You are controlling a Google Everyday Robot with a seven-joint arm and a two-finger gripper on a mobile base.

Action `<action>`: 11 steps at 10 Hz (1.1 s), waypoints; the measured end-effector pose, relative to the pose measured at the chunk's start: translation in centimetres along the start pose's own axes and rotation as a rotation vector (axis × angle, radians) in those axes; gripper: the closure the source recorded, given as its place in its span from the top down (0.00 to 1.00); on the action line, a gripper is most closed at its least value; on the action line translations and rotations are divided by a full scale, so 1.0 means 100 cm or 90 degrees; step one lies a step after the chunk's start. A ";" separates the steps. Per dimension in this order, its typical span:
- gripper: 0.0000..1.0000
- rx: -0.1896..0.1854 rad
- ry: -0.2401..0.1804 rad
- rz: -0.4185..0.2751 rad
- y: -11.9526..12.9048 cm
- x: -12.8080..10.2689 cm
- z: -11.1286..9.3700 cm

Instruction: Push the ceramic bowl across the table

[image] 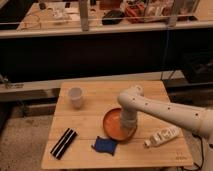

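Note:
The orange-terracotta ceramic bowl (114, 125) sits a little right of the middle of the light wooden table (95, 107), towards the front. My white arm reaches in from the right, and the gripper (128, 125) points down into the right part of the bowl, covering it. Its fingers are hidden by the wrist.
A small white cup (75, 97) stands at the back left of the table. A black striped object (64, 142) lies at the front left. A blue cloth (105, 145) lies just in front of the bowl. A white bottle (162, 136) lies on its side at the front right.

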 end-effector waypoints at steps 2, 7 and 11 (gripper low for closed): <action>0.00 0.000 0.000 0.000 0.000 0.000 0.000; 0.00 0.000 0.000 0.000 0.000 0.000 0.000; 0.00 0.000 0.000 0.000 0.000 0.000 0.000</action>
